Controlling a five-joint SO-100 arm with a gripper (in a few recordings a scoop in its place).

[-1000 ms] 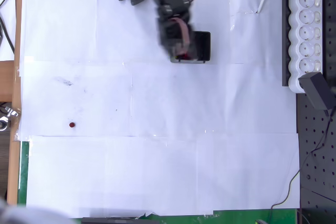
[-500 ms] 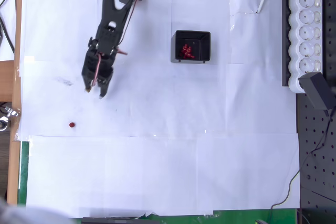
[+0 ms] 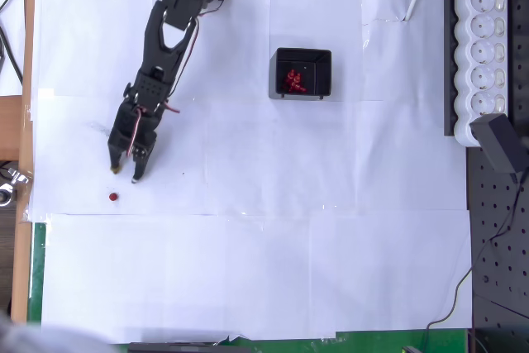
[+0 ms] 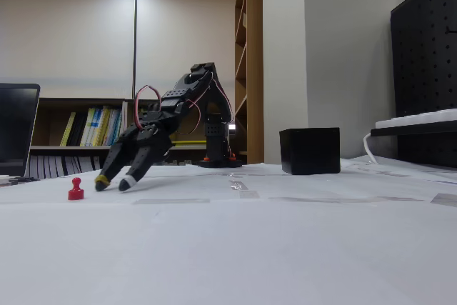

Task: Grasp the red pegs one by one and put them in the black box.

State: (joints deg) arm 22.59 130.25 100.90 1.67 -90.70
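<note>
In the overhead view one lone red peg [image 3: 113, 197] lies on the white paper [image 3: 248, 270] just ahead of the gripper [image 3: 126, 174] and a little to the picture's left of its tips, close but not touching; the fixed view shows the same peg [image 4: 75, 189] standing upright on the paper just to the left of the gripper [image 4: 114, 183], whose tips sit low, at or barely above the sheet. The two fingers are parted by a narrow gap with nothing between them, so the gripper is empty and ready to close. Judging from this, the step in hand is the approach to the last loose peg. The next move would call for carrying the tips a short way forward and leftward so the peg sits between the fingers, then closing on it; the peg is small, so the alignment has little margin and a nudge could tip or roll it. Well off to the right of the gripper and back toward the arm's base stands the black box [image 3: 302, 73], with a cluster of red pegs [image 3: 293, 80] already inside; they overlap too much to count surely. Counted: one loose peg, one box, one gripper. Farther right, at the paper's edge, lies a white power strip [image 3: 484, 43].
</note>
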